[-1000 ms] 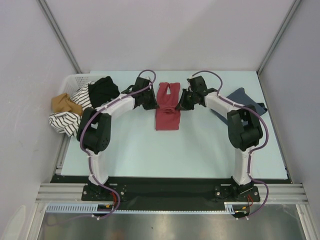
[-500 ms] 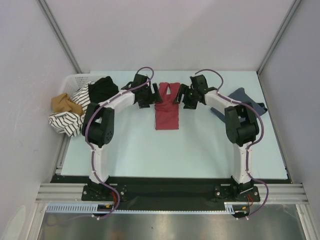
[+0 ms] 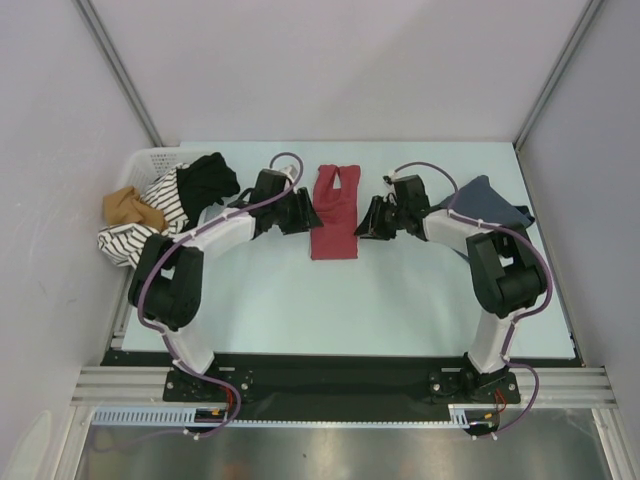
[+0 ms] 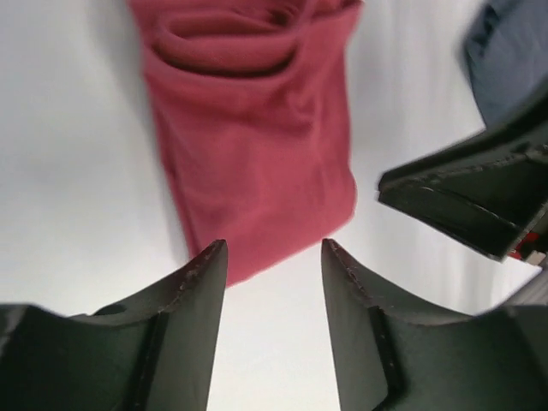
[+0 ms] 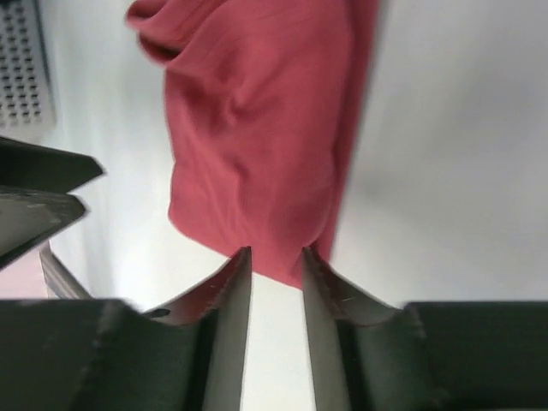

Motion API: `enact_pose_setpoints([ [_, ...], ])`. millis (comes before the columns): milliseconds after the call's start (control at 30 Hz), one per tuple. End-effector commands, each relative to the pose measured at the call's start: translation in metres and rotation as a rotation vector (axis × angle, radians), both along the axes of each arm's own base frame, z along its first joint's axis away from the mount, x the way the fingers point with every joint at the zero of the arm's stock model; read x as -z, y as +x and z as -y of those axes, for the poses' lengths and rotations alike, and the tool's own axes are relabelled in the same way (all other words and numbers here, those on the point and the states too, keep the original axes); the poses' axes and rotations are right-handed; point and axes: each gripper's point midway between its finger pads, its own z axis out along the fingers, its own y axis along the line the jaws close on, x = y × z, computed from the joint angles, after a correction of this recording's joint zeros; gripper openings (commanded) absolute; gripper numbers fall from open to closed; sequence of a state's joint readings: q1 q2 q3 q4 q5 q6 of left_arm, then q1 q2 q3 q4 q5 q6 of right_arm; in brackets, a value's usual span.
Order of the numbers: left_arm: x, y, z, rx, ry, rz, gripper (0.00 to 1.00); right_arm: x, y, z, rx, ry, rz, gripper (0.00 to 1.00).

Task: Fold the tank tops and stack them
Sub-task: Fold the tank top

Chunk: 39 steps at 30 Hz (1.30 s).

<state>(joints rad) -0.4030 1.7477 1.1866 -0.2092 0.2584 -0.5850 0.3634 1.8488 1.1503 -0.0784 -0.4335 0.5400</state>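
**Red top's down to a strip, both arms sitting either side of it**

Starting at the bottom of the frame, the left arm (image 3: 215, 232) and right arm (image 3: 470, 232) reach up the counter (image 3: 330, 300) and end up flanking the brick red tank top (image 3: 335, 215). It lies mid-frame, folded lengthwise into a narrow strip with the straps at the far end. The left jaws are open and empty, and the right jaws are only narrowly parted, also empty. In the wrist views their tips sit just short of the hem, so my guess is they're lining up to fold it in half. Further back on the right, the blue-grey tank top (image 3: 487, 195) lies crumpled and partly behind that arm, so stacking looks a way off. Upper left is a white basket (image 3: 148, 157) with spare clothes (image 3: 135, 240) spilling out.
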Motion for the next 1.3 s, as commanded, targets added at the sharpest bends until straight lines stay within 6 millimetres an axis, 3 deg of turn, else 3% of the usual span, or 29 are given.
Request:
enact_pose_setpoints([
  [0,-0.026,-0.008,0.035,0.123,-0.115,0.077,0.52,-0.035,-0.001,-0.029,-0.127,0.133,0.115,0.27],
  [100,-0.016,-0.005,0.04,0.117,-0.119,0.039,0.47,-0.027,-0.005,-0.038,-0.162,0.201,0.068,0.16],
  [133,-0.003,-0.004,0.039,0.1,-0.11,0.003,0.47,-0.022,-0.007,-0.04,-0.165,0.205,0.049,0.14],
  [200,0.006,0.001,0.04,0.094,-0.092,-0.019,0.45,0.002,-0.01,-0.037,-0.146,0.177,-0.012,0.12],
  [233,0.023,0.005,0.037,0.078,-0.056,-0.038,0.46,0.013,-0.012,-0.035,-0.136,0.164,-0.041,0.11],
  [267,0.026,0.012,0.037,0.072,-0.047,-0.038,0.45,0.031,-0.016,-0.031,-0.12,0.144,-0.089,0.11],
  [300,0.046,0.013,0.035,0.07,-0.027,-0.078,0.46,0.042,-0.018,-0.029,-0.113,0.139,-0.117,0.11],
  [400,0.064,0.026,0.031,0.059,-0.001,-0.112,0.46,0.073,-0.027,-0.023,-0.088,0.122,-0.216,0.06],
  [433,0.077,0.029,0.028,0.05,0.009,-0.136,0.46,0.078,-0.029,-0.021,-0.084,0.118,-0.229,0.05],
  [467,0.077,0.037,0.024,0.029,0.001,-0.13,0.45,0.08,-0.031,-0.019,-0.078,0.117,-0.238,0.05],
  [567,0.07,0.037,0.015,0.006,-0.006,-0.106,0.51,0.075,-0.032,-0.016,-0.07,0.099,-0.214,0.06],
  [633,0.052,0.036,0.014,0.007,-0.008,-0.058,0.56,0.061,-0.029,-0.015,-0.078,0.083,-0.165,0.08],
  [733,0.039,0.02,0.009,0.022,0.004,-0.046,0.68,0.041,-0.028,-0.011,-0.079,0.062,-0.11,0.35],
  [767,0.047,0.006,0.006,0.029,0.018,-0.067,0.7,0.04,-0.032,-0.009,-0.07,0.03,-0.115,0.4],
  [800,0.035,0.002,0.006,0.033,0.017,-0.035,0.73,0.038,-0.032,-0.007,-0.069,0.012,-0.102,0.44],
  [867,0.045,-0.02,0.005,0.045,0.043,-0.051,0.75,0.032,-0.036,-0.006,-0.068,-0.046,-0.072,0.48],
  [900,0.038,-0.024,0.003,0.04,0.054,-0.029,0.75,0.031,-0.039,-0.007,-0.074,-0.066,-0.062,0.49],
  [967,0.048,-0.043,0.003,0.052,0.076,-0.048,0.75,0.032,-0.04,-0.002,-0.068,-0.143,-0.041,0.52],
  [1067,0.048,-0.053,0.009,0.071,0.079,-0.027,0.74,0.04,-0.047,-0.003,-0.076,-0.227,-0.038,0.53],
  [1267,0.062,-0.047,0.015,0.085,0.13,-0.043,0.67,0.056,-0.042,-0.005,-0.082,-0.279,-0.061,0.47],
])
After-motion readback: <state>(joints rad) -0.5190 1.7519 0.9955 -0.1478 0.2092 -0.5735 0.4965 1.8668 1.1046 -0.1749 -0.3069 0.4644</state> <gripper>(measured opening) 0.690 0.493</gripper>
